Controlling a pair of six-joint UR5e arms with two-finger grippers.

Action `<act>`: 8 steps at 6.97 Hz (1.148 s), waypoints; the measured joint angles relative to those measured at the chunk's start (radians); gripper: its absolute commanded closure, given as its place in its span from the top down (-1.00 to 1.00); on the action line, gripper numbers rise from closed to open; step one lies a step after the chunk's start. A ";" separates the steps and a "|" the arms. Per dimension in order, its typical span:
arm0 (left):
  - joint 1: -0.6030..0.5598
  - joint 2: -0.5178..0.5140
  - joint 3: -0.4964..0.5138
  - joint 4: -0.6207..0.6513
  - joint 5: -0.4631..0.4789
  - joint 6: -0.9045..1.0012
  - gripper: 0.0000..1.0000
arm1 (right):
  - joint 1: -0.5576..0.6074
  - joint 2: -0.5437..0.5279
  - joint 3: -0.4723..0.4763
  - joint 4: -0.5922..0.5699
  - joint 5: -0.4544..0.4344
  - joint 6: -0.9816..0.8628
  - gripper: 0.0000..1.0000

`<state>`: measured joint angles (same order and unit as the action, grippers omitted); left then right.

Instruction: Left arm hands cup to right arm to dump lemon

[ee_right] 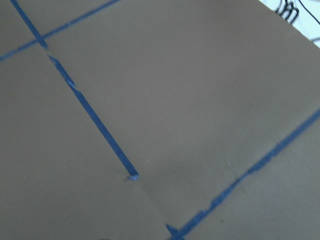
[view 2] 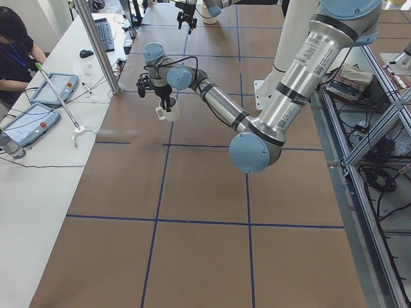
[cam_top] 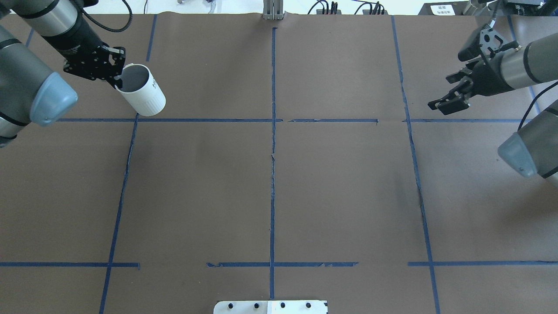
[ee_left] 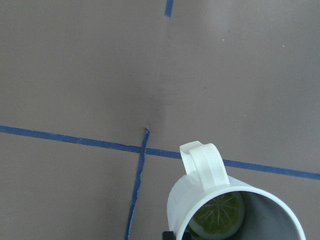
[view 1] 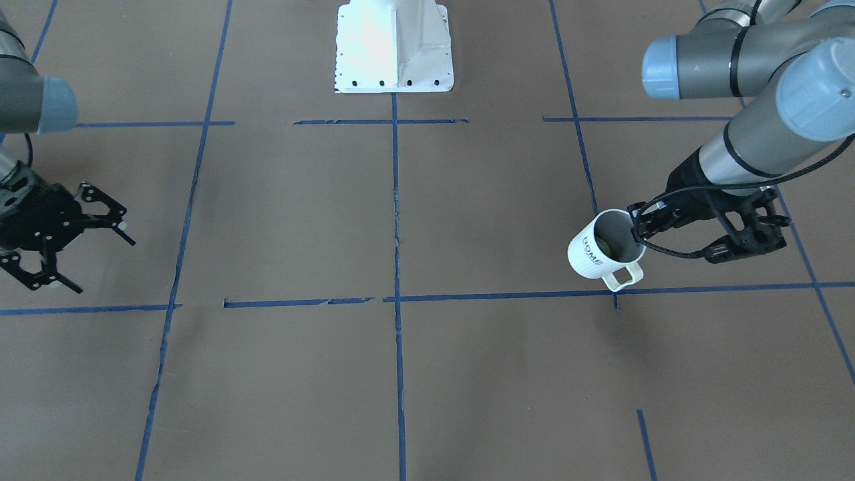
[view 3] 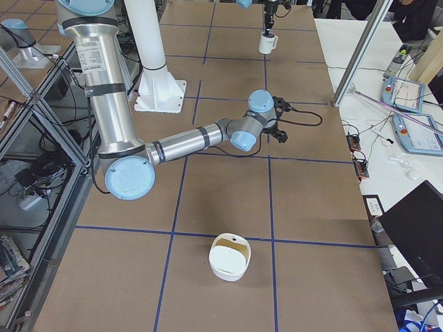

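Our left tool (view 1: 638, 227) is clamped on the rim of the cup (view 1: 601, 250) and holds it tilted, seemingly clear of the surface (view 1: 467, 374). The lemon (ee_left: 218, 215) lies at the bottom inside. The cup's body points away from our left tool toward the middle. Well apart, across the whole surface, our right tool (view 1: 103, 265) hangs with fingers spread wide, holding nothing.

The lemon (ee_left: 217, 216) lies in the cup (cam_top: 144, 96) at the left pincer (cam_top: 117, 81), well apart from the right pincer (cam_top: 449, 91).
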<state>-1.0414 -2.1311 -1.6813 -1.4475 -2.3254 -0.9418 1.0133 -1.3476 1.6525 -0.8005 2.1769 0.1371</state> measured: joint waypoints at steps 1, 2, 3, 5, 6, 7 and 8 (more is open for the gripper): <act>0.025 -0.043 0.028 -0.002 -0.002 -0.053 -1.00 | -0.060 0.030 -0.002 0.079 -0.070 0.060 0.98; 0.047 -0.084 0.054 -0.004 -0.003 -0.109 -1.00 | -0.135 0.057 -0.003 0.164 -0.168 0.137 0.98; 0.063 -0.119 0.080 -0.009 -0.003 -0.163 -1.00 | -0.218 0.080 -0.004 0.249 -0.283 0.215 0.98; 0.098 -0.179 0.143 -0.058 -0.003 -0.295 -1.00 | -0.391 0.108 -0.012 0.407 -0.522 0.285 0.98; 0.117 -0.196 0.161 -0.098 -0.003 -0.370 -1.00 | -0.468 0.134 -0.017 0.450 -0.621 0.295 0.98; 0.139 -0.209 0.167 -0.131 -0.003 -0.439 -1.00 | -0.532 0.168 -0.027 0.467 -0.702 0.302 0.98; 0.166 -0.222 0.166 -0.149 -0.004 -0.493 -1.00 | -0.573 0.198 -0.040 0.472 -0.757 0.305 0.98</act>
<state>-0.8757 -2.3531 -1.5157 -1.5970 -2.3296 -1.4347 0.4407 -1.1494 1.6122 -0.3281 1.4198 0.4419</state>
